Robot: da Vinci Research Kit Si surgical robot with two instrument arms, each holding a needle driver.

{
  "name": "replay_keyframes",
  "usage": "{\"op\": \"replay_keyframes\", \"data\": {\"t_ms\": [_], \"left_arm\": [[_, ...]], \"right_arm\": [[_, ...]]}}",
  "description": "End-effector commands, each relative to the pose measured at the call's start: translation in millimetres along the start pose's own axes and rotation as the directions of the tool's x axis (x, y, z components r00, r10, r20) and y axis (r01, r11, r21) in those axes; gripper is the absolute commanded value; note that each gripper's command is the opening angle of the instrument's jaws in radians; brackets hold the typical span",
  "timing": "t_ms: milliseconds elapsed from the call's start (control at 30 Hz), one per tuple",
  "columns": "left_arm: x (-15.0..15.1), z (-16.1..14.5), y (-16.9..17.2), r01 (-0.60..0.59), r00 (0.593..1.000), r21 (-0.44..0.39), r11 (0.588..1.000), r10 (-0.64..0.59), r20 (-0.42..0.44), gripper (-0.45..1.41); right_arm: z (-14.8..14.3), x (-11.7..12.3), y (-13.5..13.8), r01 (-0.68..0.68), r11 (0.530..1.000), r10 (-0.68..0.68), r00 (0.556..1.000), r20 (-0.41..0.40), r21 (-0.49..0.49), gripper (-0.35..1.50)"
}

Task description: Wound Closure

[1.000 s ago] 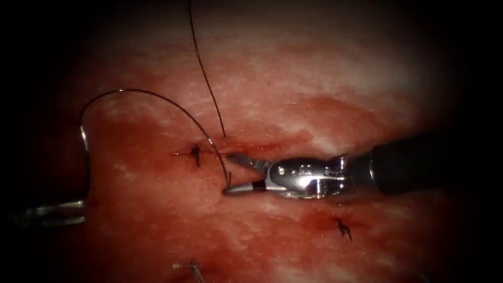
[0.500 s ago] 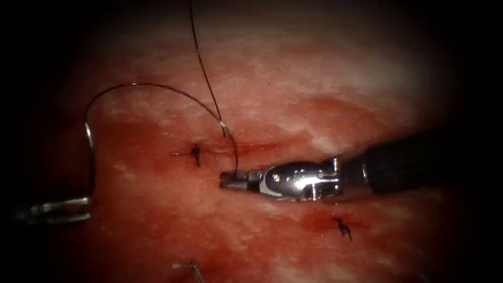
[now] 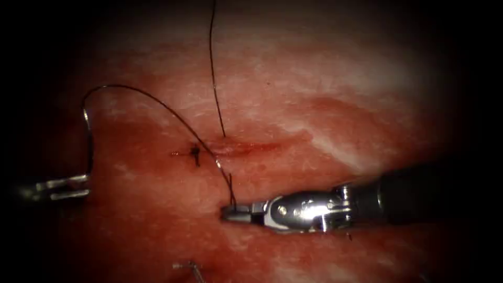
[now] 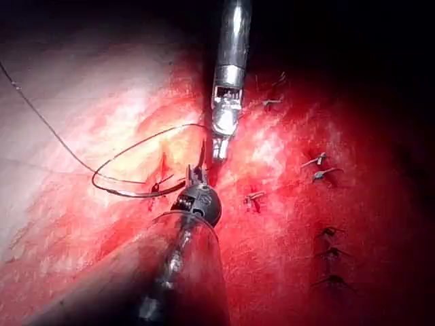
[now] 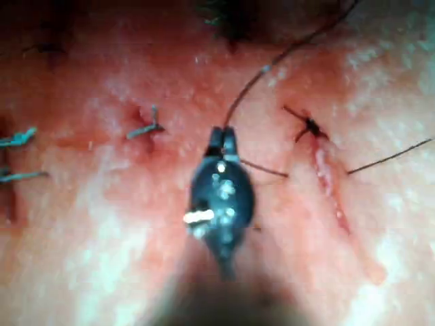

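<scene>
Right arm's steel needle driver (image 3: 229,212) is clamped on the thin dark thread (image 3: 157,102), below the short red cut (image 3: 241,148) | left arm's steel tool (image 3: 86,187) far left grips the curved steel needle (image 3: 87,139), clear of the pale-red pork tissue (image 3: 325,84) | thread arcs between them across a dark knotted stitch (image 3: 195,154); right tool nearer the cut.

Needle out of the tissue, thread pulled across the cut

The curved silver needle (image 3: 88,141) stands free, well to the left of the cut (image 3: 246,147), with one end held in the left tool (image 3: 78,187). Thin dark thread (image 3: 157,102) arcs from the needle's other end over the red, wet tissue (image 3: 314,94) to the right tool (image 3: 230,212), which pinches it. A second strand goes into the cut.
</scene>
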Motion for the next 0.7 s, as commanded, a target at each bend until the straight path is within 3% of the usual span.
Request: {"op": "replay_keyframes", "data": {"t_ms": [33, 100, 233, 267, 300, 333, 400, 633, 700], "left_arm": [[-0.9, 0.4, 0.5, 0.005, 1.0, 0.004, 1.0, -0.005, 0.005, -0.45], [-1.9, 0.1, 0.5, 0.012, 1.0, 0.01, 1.0, -0.012, 0.012, -0.45], [-1.8, -0.1, 0.8, 0.016, 1.0, 0.017, 1.0, -0.016, 0.017, -0.45], [-1.5, -0.2, 1.0, 0.016, 1.0, 0.021, 1.0, -0.016, 0.021, -0.45], [-1.3, -0.2, 1.0, 0.016, 1.0, 0.022, 1.0, -0.017, 0.022, -0.45], [-1.1, -0.4, 1.1, 0.017, 1.0, 0.021, 1.0, -0.017, 0.022, -0.45], [-0.9, -0.7, 0.9, 0.018, 1.0, 0.024, 1.0, -0.019, 0.023, -0.45], [-1.1, -1.3, 0.5, 0.02, 0.999, 0.031, 0.999, -0.021, 0.025, -0.45], [-1.2, -1.3, 0.4, 0.02, 0.999, 0.031, 0.999, -0.021, 0.025, -0.45]], "right_arm": [[0.5, 1.5, -2.5, -0.001, 1.0, 0.001, 1.0, -0.007, 0.016, -0.35], [0.5, 3.6, -4.7, 0.002, 1.0, -0.002, 1.0, -0.011, 0.025, -0.35], [1.0, 4.9, -5.8, 0.009, 1.0, -0.008, 1.0, -0.014, 0.029, -0.35], [1.2, 4.8, -5.5, 0.013, 1.0, -0.013, 1.0, -0.011, 0.02, 0.21], [1.2, 4.6, -5.2, 0.017, 1.0, -0.017, 1.0, -0.006, 0.007, 0.46], [1.0, 3.9, -4.1, 0.042, 0.998, -0.041, 0.999, 0.018, -0.046, 0.94], [0.7, 2.4, -1.8, 0.072, 0.991, -0.067, 0.997, 0.05, -0.11, 1.13], [0.4, -1.9, 3.5, 0.149, 0.967, -0.129, 0.986, 0.107, -0.207, 1.2], [0.5, -2.6, 3.9, 0.158, 0.962, -0.135, 0.984, 0.118, -0.221, 1.2]]}}
